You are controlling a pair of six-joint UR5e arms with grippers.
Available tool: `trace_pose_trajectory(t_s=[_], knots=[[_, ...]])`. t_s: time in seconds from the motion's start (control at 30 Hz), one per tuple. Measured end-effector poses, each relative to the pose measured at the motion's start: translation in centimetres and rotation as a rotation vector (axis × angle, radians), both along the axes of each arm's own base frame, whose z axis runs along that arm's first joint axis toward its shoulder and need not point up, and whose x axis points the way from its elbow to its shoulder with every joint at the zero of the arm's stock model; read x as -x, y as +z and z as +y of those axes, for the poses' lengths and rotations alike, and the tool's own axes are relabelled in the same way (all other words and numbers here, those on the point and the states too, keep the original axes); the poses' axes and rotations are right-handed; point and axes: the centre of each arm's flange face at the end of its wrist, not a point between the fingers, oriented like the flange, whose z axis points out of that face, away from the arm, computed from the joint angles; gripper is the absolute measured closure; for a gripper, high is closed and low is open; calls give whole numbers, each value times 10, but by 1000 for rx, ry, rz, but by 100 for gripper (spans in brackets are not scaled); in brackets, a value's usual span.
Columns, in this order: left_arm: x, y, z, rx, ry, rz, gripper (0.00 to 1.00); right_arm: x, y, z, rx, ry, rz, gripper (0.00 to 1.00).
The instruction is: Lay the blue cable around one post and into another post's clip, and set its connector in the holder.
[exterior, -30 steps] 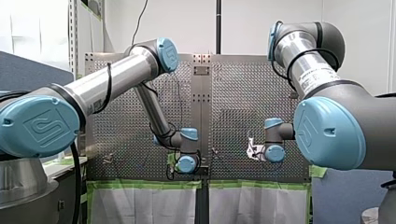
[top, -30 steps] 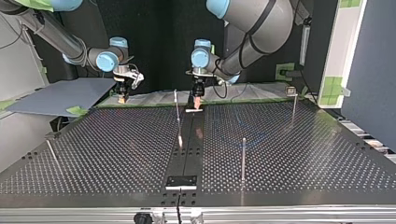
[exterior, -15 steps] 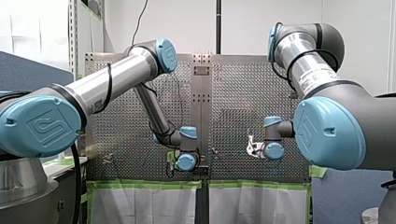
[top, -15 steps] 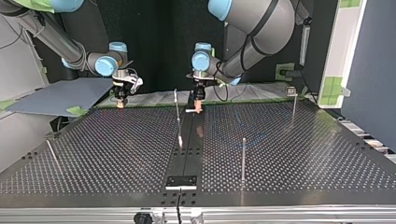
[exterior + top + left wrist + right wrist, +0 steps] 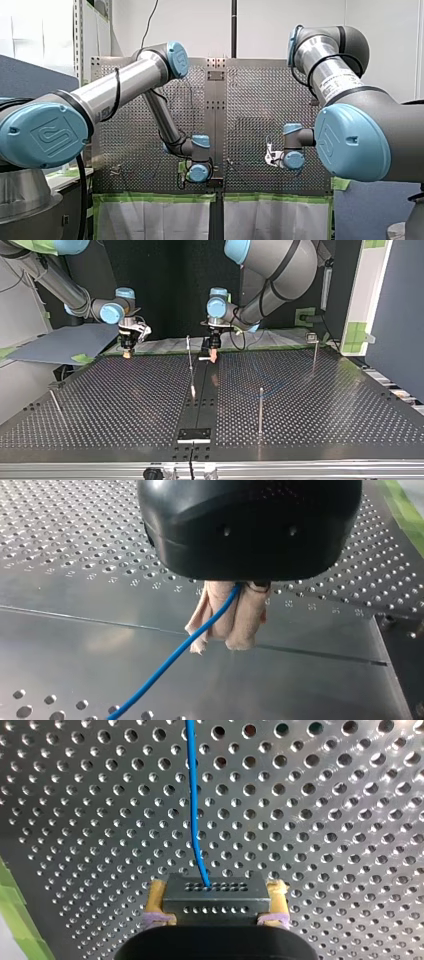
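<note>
In the left wrist view my left gripper is shut, its beige pads pinching the blue cable, which runs out from them low over the metal table. In the right wrist view my right gripper is shut on a grey metal connector, one yellow pad on each side of it. The blue cable leaves the connector and runs ahead over the perforated plate. In the top view my left gripper hangs over the centre strip at the far edge. My right gripper hangs further to that view's left.
Thin posts stand on the plate in the top view: one in the middle, one nearer the camera, one with a clip on top at the right, and a leaning one at the left. A black holder plate lies at the near edge.
In the top view my right gripper has drifted a little left and lower. My left gripper has shifted slightly right. Both grips are unchanged.
</note>
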Motion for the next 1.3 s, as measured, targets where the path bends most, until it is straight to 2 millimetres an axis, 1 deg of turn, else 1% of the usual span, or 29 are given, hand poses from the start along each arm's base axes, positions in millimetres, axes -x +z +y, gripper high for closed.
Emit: trace_pose_trajectory(t_s=[0.17,0.2,0.23,0.27,0.3,0.33,0.37,0.4,0.43,0.47,0.5,0.73,0.87,1.0,1.17,1.3], knots=[[-1,0,1,-3,2,2,94,0,1,-3,2,-1,-1,62],[-1,0,2,-6,2,4,87,1,1,-3,1,-2,0,62],[-1,0,2,-8,3,6,78,1,1,-4,0,-2,1,62],[-1,0,2,-10,3,8,78,1,1,-4,-2,-2,2,62],[0,-1,2,-13,2,13,67,1,1,-4,-4,-1,4,62],[0,-1,2,-16,2,18,47,1,0,-4,-6,-1,5,62],[1,-2,2,-19,1,24,47,0,0,-3,-8,0,7,62],[2,-2,2,-24,0,32,32,0,0,-3,-11,1,8,62],[3,-3,2,-28,-3,38,7,0,0,-3,-12,2,9,62],[5,-3,1,-33,-7,44,7,0,-1,-3,-13,2,9,62],[7,-3,0,-42,-16,53,0,-1,-1,-2,-15,3,10,62],[16,-5,-6,-83,-74,100,0,-2,-3,0,-24,6,11,62],[30,-2,-13,-118,-121,126,0,-2,-4,1,-37,5,12,62],[46,6,-18,-161,-168,148,0,-1,-6,3,-49,5,13,62],[64,18,-19,-217,-190,169,0,-1,-7,4,-62,5,16,62],[73,36,-23,-251,-192,169,0,0,-8,5,-75,5,19,62]])
